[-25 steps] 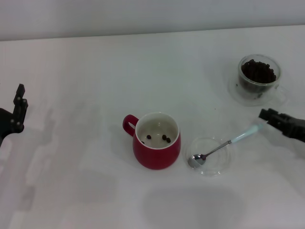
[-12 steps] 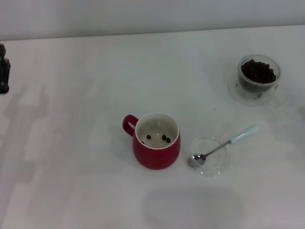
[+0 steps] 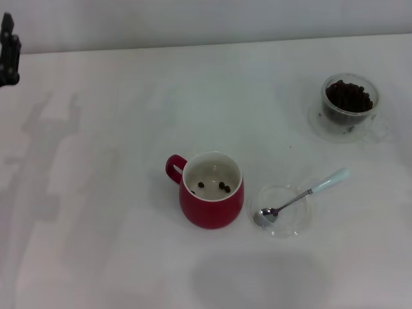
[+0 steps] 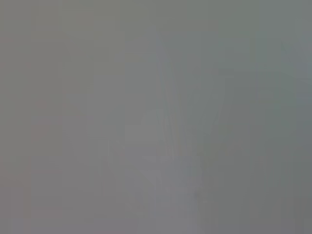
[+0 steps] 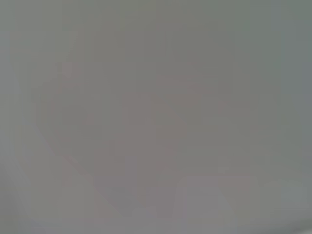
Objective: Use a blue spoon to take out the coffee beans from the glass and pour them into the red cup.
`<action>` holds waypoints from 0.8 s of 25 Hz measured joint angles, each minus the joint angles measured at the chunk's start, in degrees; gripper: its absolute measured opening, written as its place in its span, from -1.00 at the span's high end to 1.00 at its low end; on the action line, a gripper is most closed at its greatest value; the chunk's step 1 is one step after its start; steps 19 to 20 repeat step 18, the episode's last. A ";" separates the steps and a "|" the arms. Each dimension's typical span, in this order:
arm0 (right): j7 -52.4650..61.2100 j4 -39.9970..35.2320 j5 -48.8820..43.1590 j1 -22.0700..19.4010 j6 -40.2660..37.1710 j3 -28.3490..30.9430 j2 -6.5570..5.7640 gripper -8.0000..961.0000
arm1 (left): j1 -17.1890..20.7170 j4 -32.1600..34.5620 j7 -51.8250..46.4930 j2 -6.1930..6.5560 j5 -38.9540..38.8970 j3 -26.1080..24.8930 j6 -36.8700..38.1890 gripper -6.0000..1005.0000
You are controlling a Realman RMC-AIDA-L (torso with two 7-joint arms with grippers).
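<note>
Left gripper (image 3: 9, 51) shows only as a dark piece at the far left corner of the head view, cut off by the edge, so whether its fingers are parted or closed cannot be told; the right gripper is out of sight altogether. Going by size, the white table (image 3: 116, 161) fills nearly the whole view. On it the red cup (image 3: 212, 190) stands upright near the middle, its loop handle turned toward the robot's left, with about 3 dark beans on its white floor. Farther back on the right stands the glass (image 3: 350, 105), upright, with the coffee beans (image 3: 348, 96) heaped dark inside it; it seems to sit on a faint clear base, though that is hard to make out. Just to the right of the cup lies a shallow clear dish (image 3: 283, 210), and the blue spoon (image 3: 301, 196) rests across it, silver bowl down in the dish and pale handle reaching out over the rim toward the far right. Nothing lies between cup, dish and glass. All of them sit well apart from the left gripper, on the opposite side of the table. Both wrist views show only a flat grey blur.
</note>
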 joint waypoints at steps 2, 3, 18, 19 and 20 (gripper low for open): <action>-2.57 -0.05 0.00 0.73 -0.04 3.39 0.41 0.25 | -0.84 0.12 0.07 -0.03 -0.62 -0.43 0.06 0.01; -3.56 -0.08 0.00 1.07 -0.03 4.78 0.50 0.25 | -1.24 0.23 0.03 -0.04 -1.02 -0.97 0.04 0.01; -18.40 0.51 5.58 3.18 -0.06 12.51 1.69 0.25 | -3.06 0.25 -0.27 -0.19 -1.29 -3.20 -0.74 0.01; -18.40 0.51 5.58 3.18 -0.06 12.51 1.69 0.25 | -3.06 0.25 -0.27 -0.19 -1.29 -3.20 -0.74 0.01; -18.40 0.51 5.58 3.18 -0.06 12.51 1.69 0.25 | -3.06 0.25 -0.27 -0.19 -1.29 -3.20 -0.74 0.01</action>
